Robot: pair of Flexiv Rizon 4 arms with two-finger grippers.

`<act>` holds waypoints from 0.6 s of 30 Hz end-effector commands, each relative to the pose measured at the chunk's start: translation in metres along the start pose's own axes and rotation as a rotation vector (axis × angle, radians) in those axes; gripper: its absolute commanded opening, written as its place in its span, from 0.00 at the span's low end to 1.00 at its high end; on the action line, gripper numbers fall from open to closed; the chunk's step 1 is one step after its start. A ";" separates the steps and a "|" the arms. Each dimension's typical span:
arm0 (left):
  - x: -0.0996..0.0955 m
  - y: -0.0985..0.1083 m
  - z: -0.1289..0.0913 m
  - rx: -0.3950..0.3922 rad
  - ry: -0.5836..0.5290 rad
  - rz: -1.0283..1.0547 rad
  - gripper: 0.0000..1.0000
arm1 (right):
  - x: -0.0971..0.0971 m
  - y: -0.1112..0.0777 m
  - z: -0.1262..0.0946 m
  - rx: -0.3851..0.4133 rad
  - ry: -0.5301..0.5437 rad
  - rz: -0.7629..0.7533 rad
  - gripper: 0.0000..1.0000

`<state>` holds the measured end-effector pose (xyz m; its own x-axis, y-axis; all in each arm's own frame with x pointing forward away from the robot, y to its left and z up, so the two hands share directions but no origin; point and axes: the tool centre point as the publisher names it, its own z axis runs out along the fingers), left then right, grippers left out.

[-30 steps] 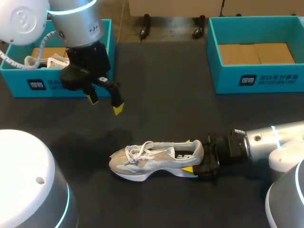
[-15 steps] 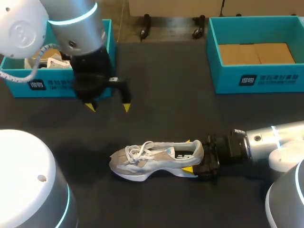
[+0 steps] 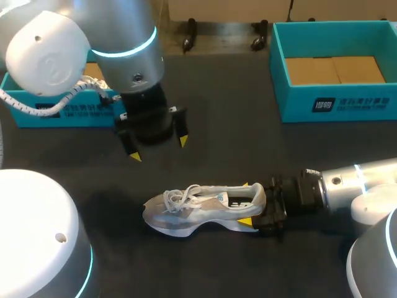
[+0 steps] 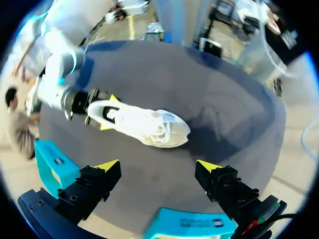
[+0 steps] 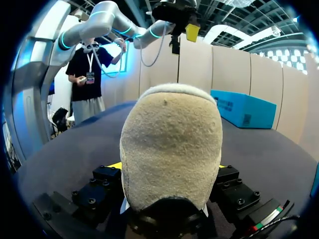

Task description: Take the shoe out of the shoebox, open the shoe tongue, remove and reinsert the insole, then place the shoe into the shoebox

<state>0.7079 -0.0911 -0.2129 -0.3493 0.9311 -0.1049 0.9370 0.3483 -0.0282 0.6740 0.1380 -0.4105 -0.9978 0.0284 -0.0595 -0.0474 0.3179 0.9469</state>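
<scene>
A grey and white sneaker (image 3: 198, 208) stands on its sole on the dark table, toe to the left, laces loose. My right gripper (image 3: 248, 203) is shut on its heel, one yellow tip on each side. In the right wrist view the suede heel (image 5: 172, 144) sits between that gripper's fingers (image 5: 115, 164). My left gripper (image 3: 159, 149) hangs open above the table, behind and left of the shoe's toe, holding nothing. In the left wrist view the sneaker (image 4: 144, 124) lies ahead of the open left gripper (image 4: 158, 165), with the right gripper (image 4: 94, 109) at the heel.
A teal shoebox (image 3: 37, 112) stands at the back left, partly hidden behind my left arm. A second teal shoebox (image 3: 335, 102) with a cardboard floor stands at the back right. Dark table lies between them.
My left arm has swung right and nearer the shoe, away from the left box, its gripper still open. The right arm and the shoe have not moved.
</scene>
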 end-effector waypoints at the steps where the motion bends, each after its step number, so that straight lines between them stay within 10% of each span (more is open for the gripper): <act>1: -0.004 -0.004 0.000 -0.236 0.104 -1.075 1.00 | -0.001 -0.003 0.003 0.004 0.001 0.001 0.00; 8: -0.008 -0.004 0.000 -0.046 0.119 -1.438 1.00 | -0.001 -0.003 0.003 0.004 0.001 0.001 0.00; 18: -0.016 -0.008 0.013 0.096 0.434 -2.058 1.00 | -0.001 -0.003 0.003 0.004 0.001 0.001 0.00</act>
<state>0.7024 -0.0967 -0.2160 -0.8331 0.5526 -0.0259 0.5532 0.8321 -0.0392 0.6740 0.1380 -0.4106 -0.9978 0.0284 -0.0595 -0.0474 0.3180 0.9469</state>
